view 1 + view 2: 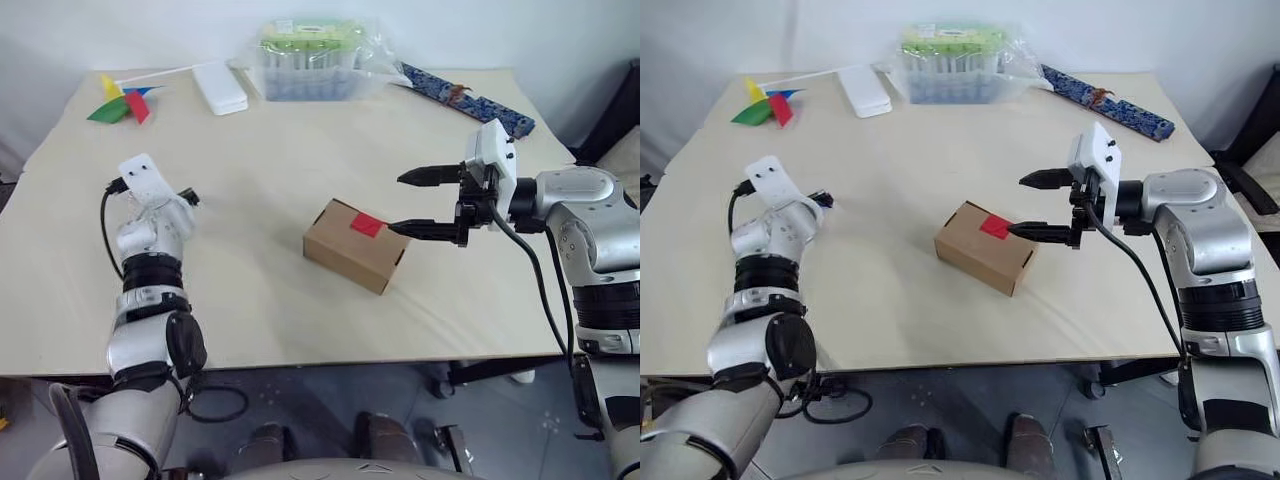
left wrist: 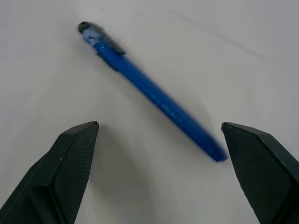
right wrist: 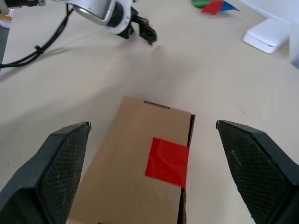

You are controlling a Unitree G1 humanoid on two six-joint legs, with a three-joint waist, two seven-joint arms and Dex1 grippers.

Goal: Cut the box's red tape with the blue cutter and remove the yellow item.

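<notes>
The brown box lies at the table's middle with its flaps down and the red tape across the seam. My right gripper hovers just right of the box, open, its fingers spread either side of the box's taped end. My left gripper is open over the table's left side. The blue cutter lies flat on the table just ahead of it, untouched. The right wrist view also catches the left gripper beyond the box. The yellow item is out of view.
Along the far edge lie a paper pinwheel, a white flat case, a clear tub with green lids and a dark blue patterned strip. The table's front edge runs close below the box.
</notes>
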